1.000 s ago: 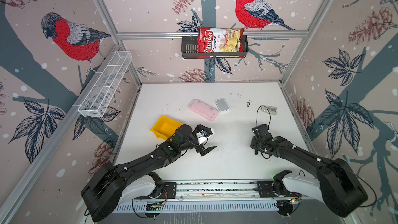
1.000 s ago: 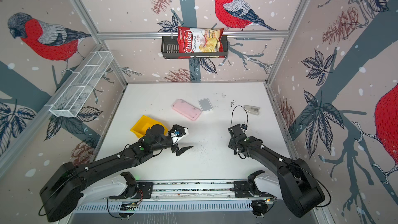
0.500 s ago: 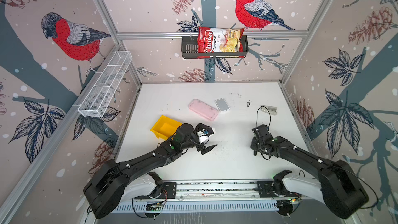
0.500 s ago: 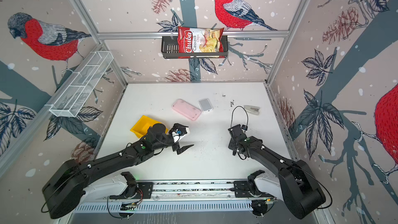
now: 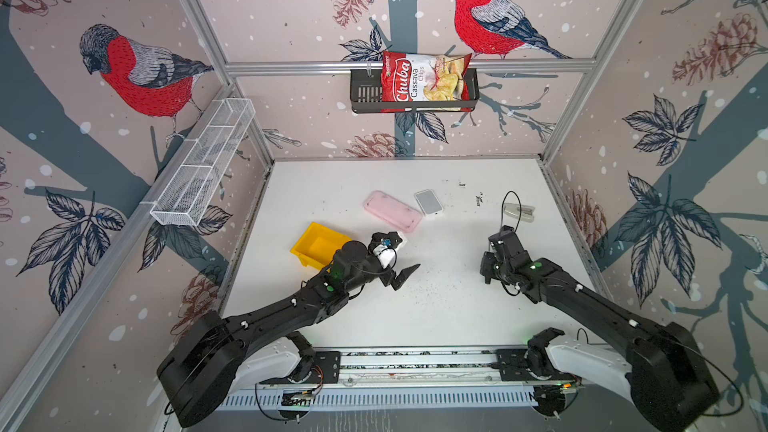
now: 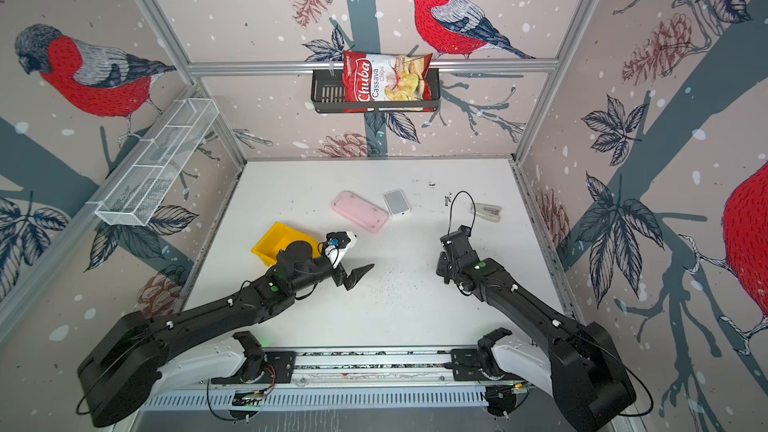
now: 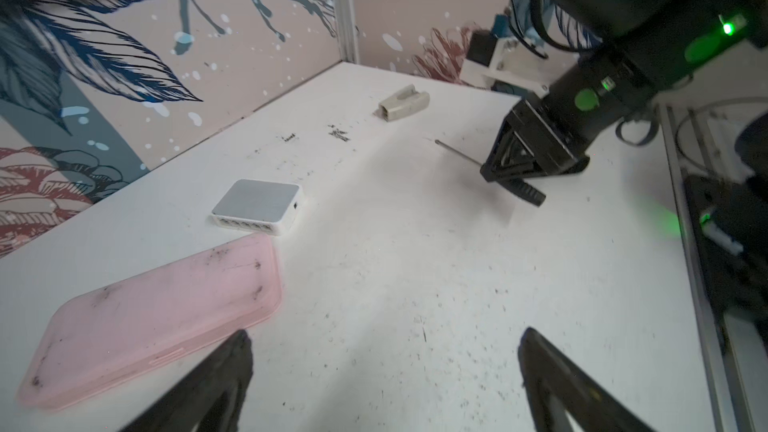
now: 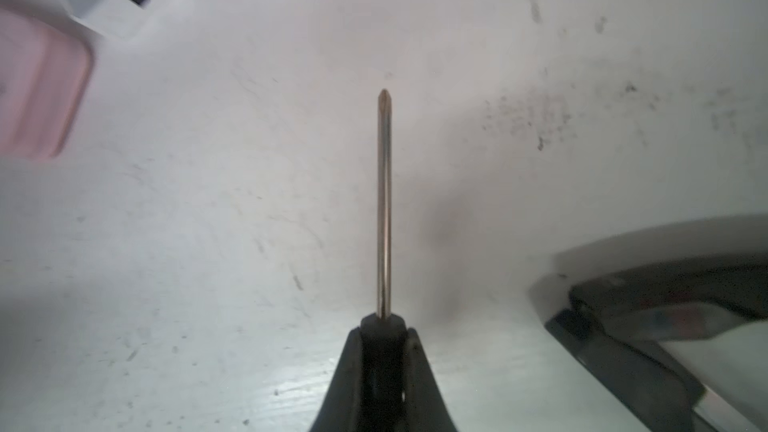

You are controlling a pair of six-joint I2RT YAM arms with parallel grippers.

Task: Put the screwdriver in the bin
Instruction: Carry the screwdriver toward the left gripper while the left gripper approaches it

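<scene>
Right gripper: the jaws are closed on the black handle of the screwdriver, whose thin metal shaft juts straight out ahead of them and ends in a cross-point tip. The shaft lies low over the white bench; whether it touches the surface cannot be told. In the left wrist view this gripper tips down with its fingertips at the bench. Left gripper: the jaws stand wide apart with nothing between them, hovering over bare bench near the middle, just beside the near end of the pink case. A small white box sits beside the right end of that case, and a beige plug-like piece lies further off toward the right wall. The yellow bin stands on the left part of the bench, partly covered by the left arm and well apart from the screwdriver. On the back wall a black basket holds a chips bag; on the left wall hangs a white mesh tray.
</scene>
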